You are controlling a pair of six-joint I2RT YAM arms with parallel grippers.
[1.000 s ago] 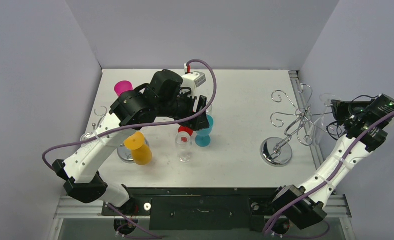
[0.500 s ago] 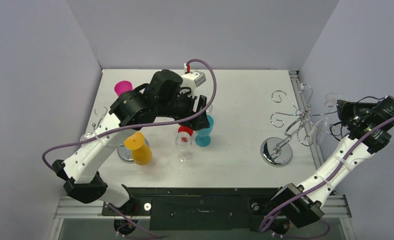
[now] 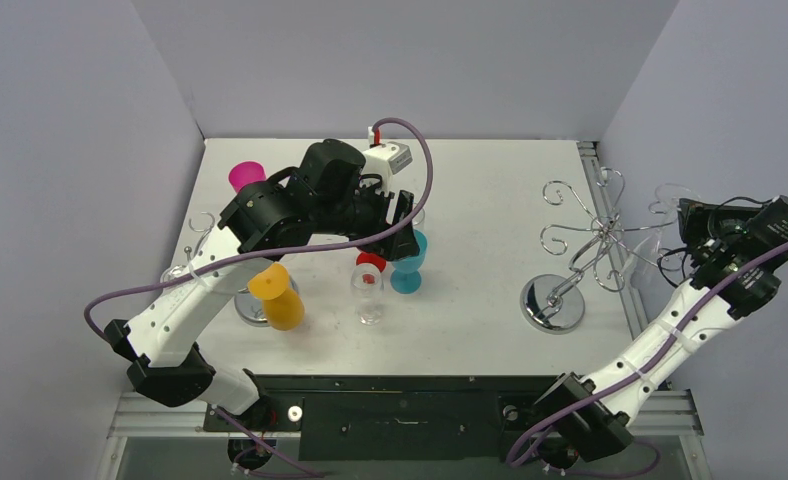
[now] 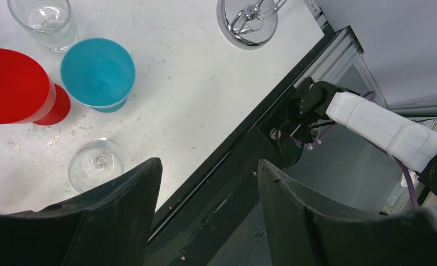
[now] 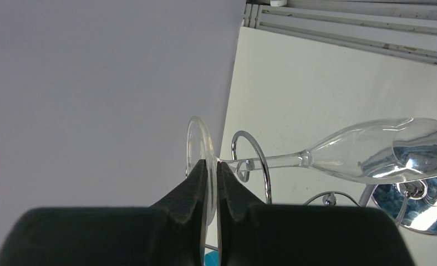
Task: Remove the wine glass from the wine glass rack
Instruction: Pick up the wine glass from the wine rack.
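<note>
1. Right wrist view: the right gripper [image 5: 209, 164] is pressed together on the round foot of one clear wine glass [image 5: 371, 149]. The glass lies sideways in the air, with its bowl pointing away from the fingers. Its stem crosses one wire loop of the rack [image 5: 427, 215]; I cannot tell if it touches the loop. The white table [image 5: 316, 83] is below.
2. Top view: there are two arms. The right one is at the right edge of the table, just beside the hooks of the rack. The left gripper [image 3: 402, 228] hovers over the middle of the table with its jaws apart, and it holds nothing. I count six vessels on the left half: one pink cup [image 3: 247, 176], one orange cup [image 3: 277, 296], one red cup [image 3: 370, 262], one teal cup [image 3: 408, 264], one tumbler and one stemmed glass [image 3: 369, 296]. A second rack [image 3: 238, 306] stands at the left, partly hidden by the left arm.
3. Left wrist view: the two black fingers [image 4: 122, 221] stand apart, with nothing between them. Under them I count one red cup, one teal cup, one tumbler [image 4: 41, 19], one stemmed glass and one round rack base.
</note>
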